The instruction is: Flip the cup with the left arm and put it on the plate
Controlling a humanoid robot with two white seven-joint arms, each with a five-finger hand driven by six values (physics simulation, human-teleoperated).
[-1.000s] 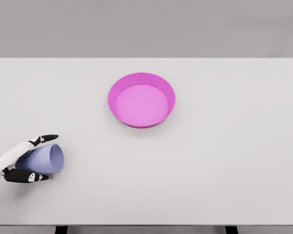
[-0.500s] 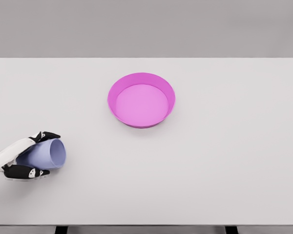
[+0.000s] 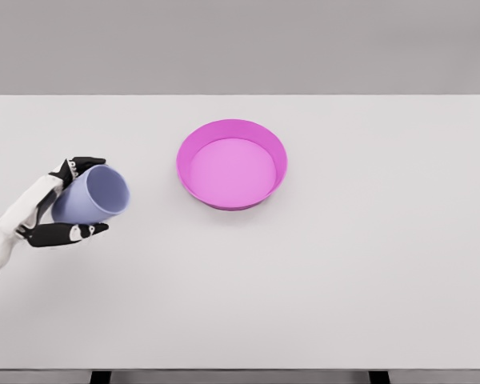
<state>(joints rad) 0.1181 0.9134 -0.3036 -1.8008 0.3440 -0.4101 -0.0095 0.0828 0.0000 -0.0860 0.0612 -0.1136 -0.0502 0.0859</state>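
Black-tipped fingers (image 3: 82, 166) are curling over the top of the cup (image 3: 94, 194) while the thumb is pressing along its underside, so the left hand (image 3: 52, 204) is clamping the cup between them. From there the white hand is running back into a slim white forearm that is leaving the picture at the lower left edge. The cup is lying on its side in this grip, its open mouth facing right and slightly toward the camera, its narrower base tucked against the palm; it looks to be held clear of the table (image 3: 344, 280), though with no plain shadow under it that is hard to confirm. The cup is a smooth, matte, pale lavender tapered shape with a thin rim. Well apart to its right, the plate (image 3: 231, 128) is sitting flat near the table's middle: round, glossy magenta, shallow, with a raised sloping wall. The table is a plain, smooth, light grey slab.
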